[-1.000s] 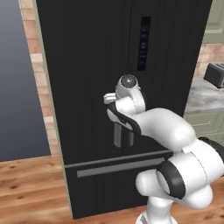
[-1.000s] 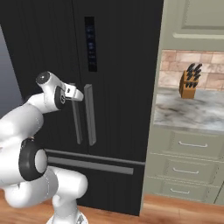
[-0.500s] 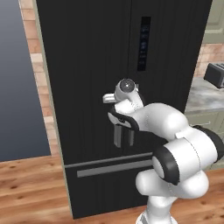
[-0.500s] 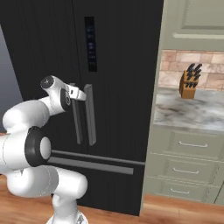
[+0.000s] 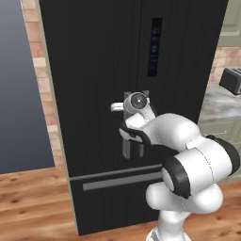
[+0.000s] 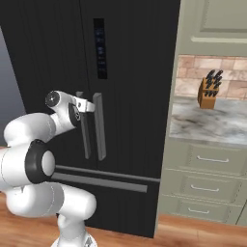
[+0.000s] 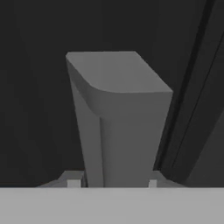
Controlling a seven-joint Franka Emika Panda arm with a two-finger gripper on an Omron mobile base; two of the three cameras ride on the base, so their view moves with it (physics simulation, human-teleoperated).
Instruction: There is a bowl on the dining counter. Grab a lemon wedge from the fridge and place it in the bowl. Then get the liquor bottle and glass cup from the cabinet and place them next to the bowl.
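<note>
Hand view shows the fridge's left grey handle [image 7: 118, 118] straight ahead between the fingers, its long axis vertical, fingertips [image 7: 73, 182] close on either side. The hand [image 6: 88, 105] grips the handle near its top end, on the black fridge [image 6: 130, 58]. The lemon wedge presumably sits behind the closed doors.

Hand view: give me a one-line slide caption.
Gripper straddling the grey fridge handle, black fridge door behind.

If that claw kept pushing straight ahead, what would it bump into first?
The grey fridge handle, which already sits between the gripper's jaws; right behind it is probably the black fridge door.
</note>
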